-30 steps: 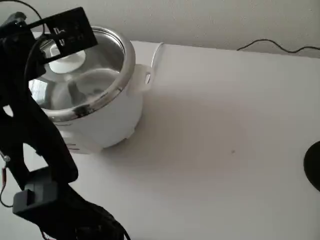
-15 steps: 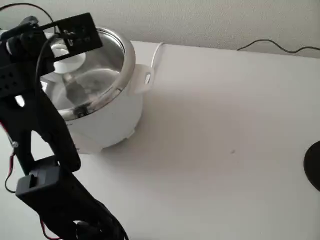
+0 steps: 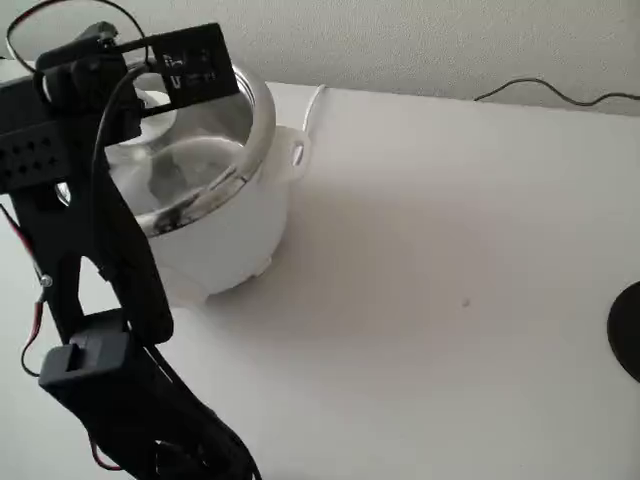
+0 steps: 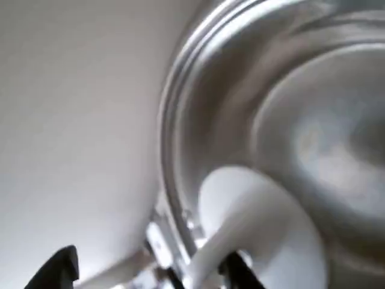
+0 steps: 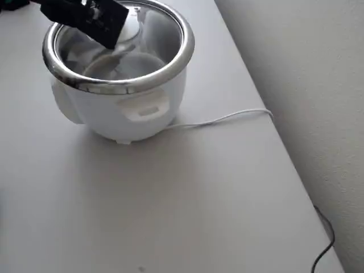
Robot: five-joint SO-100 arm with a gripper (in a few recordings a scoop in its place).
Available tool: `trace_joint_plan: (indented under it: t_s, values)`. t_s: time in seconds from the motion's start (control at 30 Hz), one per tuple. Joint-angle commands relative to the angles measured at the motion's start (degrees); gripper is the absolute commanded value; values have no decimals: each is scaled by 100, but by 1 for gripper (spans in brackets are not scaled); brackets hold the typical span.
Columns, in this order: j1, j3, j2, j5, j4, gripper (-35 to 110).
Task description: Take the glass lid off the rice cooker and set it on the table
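The rice cooker (image 3: 235, 235) is a squat white pot with a wide steel rim, standing at the back left of the table (image 3: 430, 300). The glass lid (image 3: 200, 150) rests on the steel bowl, with its edge by the rim. My gripper (image 3: 152, 98) is part open at the lid's white knob. In the overhead view the gripper (image 5: 120, 29) reaches in from the top left over the cooker (image 5: 142, 111), and the lid (image 5: 156, 37) shows as clear glass inside the rim. In the wrist view the knob (image 4: 258, 229) sits between my fingers, above the bowl's steel rim (image 4: 180, 114).
The cooker's white cord (image 5: 227, 118) trails along the table towards the wall. A thin black cable (image 3: 560, 92) lies at the table's back edge. A dark round object (image 3: 628, 330) sits at the right edge. The black arm (image 3: 90, 300) fills the left side.
The gripper has moved sideways and a little down.
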Motion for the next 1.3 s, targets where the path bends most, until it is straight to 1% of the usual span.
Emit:
trace_joint_plan:
  t_s: [0.0, 0.2, 0.4, 0.73, 1.1, 1.27]
  values:
    - [369, -299, 0, 264, -475, 24]
    - [246, -299, -290, 527, -606, 18]
    - [220, -290, -589, 686, -501, 0]
    - [255, -325, -62, 677, -598, 0]
    - [483, -325, 1143, 677, -1494, 0]
    - [791, -325, 1600, 677, -1793, 0]
